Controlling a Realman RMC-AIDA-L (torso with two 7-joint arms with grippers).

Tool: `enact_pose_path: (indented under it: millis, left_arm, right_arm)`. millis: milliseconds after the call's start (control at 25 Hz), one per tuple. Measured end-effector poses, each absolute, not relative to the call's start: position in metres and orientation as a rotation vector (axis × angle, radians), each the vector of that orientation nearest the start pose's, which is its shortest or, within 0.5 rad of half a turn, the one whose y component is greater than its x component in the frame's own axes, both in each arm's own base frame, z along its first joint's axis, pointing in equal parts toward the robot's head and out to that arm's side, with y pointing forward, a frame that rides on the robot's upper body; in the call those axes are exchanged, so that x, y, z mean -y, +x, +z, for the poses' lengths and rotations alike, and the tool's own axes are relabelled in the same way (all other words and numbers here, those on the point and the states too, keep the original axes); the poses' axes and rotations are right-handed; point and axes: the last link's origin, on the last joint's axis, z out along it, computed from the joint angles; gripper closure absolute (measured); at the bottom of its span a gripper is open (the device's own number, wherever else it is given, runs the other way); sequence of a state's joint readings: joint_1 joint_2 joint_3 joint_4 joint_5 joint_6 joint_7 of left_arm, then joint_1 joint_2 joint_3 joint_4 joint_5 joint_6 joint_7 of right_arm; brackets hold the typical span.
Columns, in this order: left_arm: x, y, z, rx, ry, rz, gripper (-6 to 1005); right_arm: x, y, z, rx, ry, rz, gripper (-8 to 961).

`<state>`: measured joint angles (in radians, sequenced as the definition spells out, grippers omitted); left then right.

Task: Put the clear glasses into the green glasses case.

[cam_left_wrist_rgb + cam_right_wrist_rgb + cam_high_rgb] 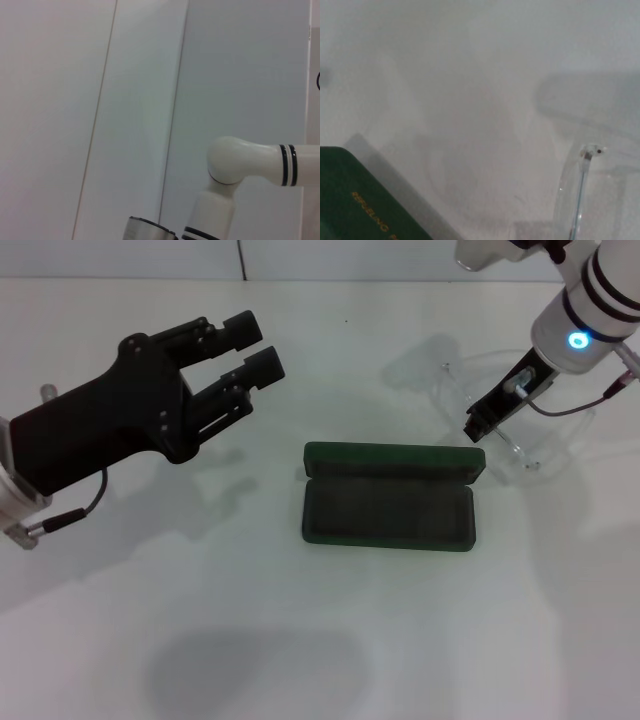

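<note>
- One green glasses case [388,497] lies open mid-counter [300,640].
- One pair of clear glasses [500,405] sits behind its right end.
- Right tool [478,428] over glasses; spread unreadable.
- Left tool [252,348] hovers, fingers apart.

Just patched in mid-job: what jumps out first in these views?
The green glasses case lies open in the middle of the white table, lid propped back, nothing inside. Behind its right end, the right pincer is down at the clear glasses, which are hard to make out against the white. The big black left pincer hovers open at the left.
</note>
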<state>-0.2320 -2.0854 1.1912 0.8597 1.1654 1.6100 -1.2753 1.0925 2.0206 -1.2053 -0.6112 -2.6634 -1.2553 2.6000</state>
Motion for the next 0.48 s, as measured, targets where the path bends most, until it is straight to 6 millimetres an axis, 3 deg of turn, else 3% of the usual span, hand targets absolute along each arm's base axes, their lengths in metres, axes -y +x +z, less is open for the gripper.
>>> enact_pose_path:
  millis: [280,480]
  left_arm:
    - [-0.284,-0.219,0.024,0.375,-2.450,-1.356,579]
    - [-0.281,-0.219,0.029,0.374,-2.427,-1.401,580]
  right_arm:
    - [-0.437,0.162,-0.019,-0.918,-2.479,-0.511,826]
    - [-0.433,0.154,-0.002,-0.843,-2.476,-0.436,834]
